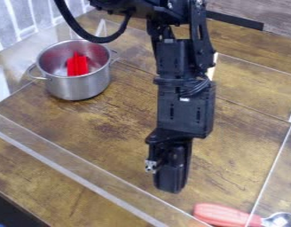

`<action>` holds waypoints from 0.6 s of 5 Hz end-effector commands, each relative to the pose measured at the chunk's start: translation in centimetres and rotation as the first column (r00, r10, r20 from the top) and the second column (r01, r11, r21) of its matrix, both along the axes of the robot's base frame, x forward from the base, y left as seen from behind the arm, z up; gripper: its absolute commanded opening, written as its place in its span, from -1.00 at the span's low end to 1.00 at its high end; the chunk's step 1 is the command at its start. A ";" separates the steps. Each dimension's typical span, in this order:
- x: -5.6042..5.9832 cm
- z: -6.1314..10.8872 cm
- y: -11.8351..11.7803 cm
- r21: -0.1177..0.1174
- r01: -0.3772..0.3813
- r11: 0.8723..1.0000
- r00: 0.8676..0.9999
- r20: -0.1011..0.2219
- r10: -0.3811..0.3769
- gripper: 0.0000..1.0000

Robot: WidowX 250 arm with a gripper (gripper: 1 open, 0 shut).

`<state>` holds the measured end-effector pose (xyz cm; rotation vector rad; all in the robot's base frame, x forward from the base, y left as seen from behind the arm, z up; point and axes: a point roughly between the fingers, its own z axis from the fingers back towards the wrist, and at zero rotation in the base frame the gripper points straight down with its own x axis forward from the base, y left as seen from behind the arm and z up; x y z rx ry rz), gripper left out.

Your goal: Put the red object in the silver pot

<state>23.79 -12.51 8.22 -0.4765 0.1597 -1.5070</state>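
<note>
Red object (78,65) sits inside the silver pot (74,82), a bright upright shape against the pot's shiny inner wall. The pot stands at the far left of the counter (100,124), its rolled rim catching the light and one small side handle sticking out toward the left edge. The counter is dark, worn wood with strong grain and pale scuffs, running across the whole view. A clear plastic barrier (65,160) rims the working area along the near edge and up the right side, its edges showing as thin bright lines. Behind the pot, at the top left, a grey tile-patterned wall with white joint lines is visible, too blurred to make out further. A dark flat strip lies along the back of the counter at the upper right.

The black arm comes down from the top centre, with a black cable looping off it above the pot. Its tool (169,177) points steeply down over the near middle of the counter, well apart from the pot; it looks like one dark block, and whether its jaws are spread or pressed together cannot be told. Nothing shows between them. At the bottom right corner a red-handled utensil (229,215) with a metal end lies on the wood, near the tool but clear of it.
</note>
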 end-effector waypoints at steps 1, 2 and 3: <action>0.3 1.0 0.6 -0.016 0.041 0.999 0.998 0.057 -0.040 1.00; 0.3 0.5 -0.9 -0.015 0.065 0.998 0.996 0.062 -0.063 1.00; 0.3 0.0 -2.3 -0.012 0.088 0.996 0.994 0.070 -0.087 1.00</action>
